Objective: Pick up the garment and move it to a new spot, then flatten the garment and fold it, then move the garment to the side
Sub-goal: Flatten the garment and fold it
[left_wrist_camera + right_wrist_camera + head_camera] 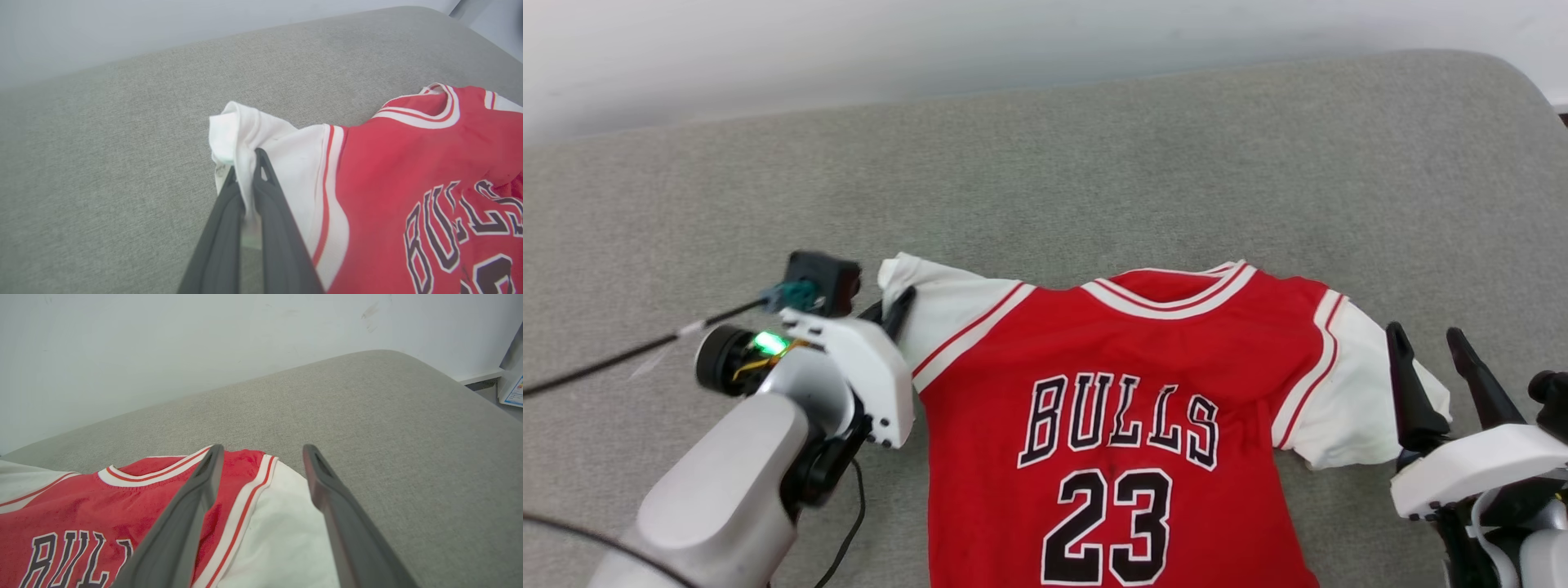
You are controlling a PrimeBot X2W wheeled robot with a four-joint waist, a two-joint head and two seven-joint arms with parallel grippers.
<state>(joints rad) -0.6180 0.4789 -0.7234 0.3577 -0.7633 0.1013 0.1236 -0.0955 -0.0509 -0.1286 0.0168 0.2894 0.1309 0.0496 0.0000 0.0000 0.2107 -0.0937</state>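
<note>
The red shirt point(1127, 351) lay face up on a grey cushion point(1094, 163), collar toward the wall, with "BULLS" and "23" in black lettering across the chest. Its lower hem ran out of the bottom of the head view.

The left gripper point(897, 309) was at the shirt's white left sleeve point(939, 306), at the outer end. The right gripper point(1427, 343) stood by the white right sleeve point(1347, 392), fingers spread apart and holding nothing. One finger lay over the sleeve's outer edge and the other over bare cushion.

From the head view the left gripper's fingers were mostly hidden behind its white wrist housing, so the grip was hard to judge there. A black cable point(605, 359) ran off from that arm.

The left wrist view made it plain: the left gripper point(247, 163) was closed on a bunched fold of the sleeve point(286, 151). White cloth was pinched between the two dark fingers and curled over past their tips.

The right wrist view showed the right gripper point(263, 451) wide open above the shoulder seam. The left finger crossed the red-and-white trim and the right finger stood beside the sleeve point(282, 539). Neither finger touched the cloth. That view also took in the pale wall point(163, 355) behind the cushion.
</note>
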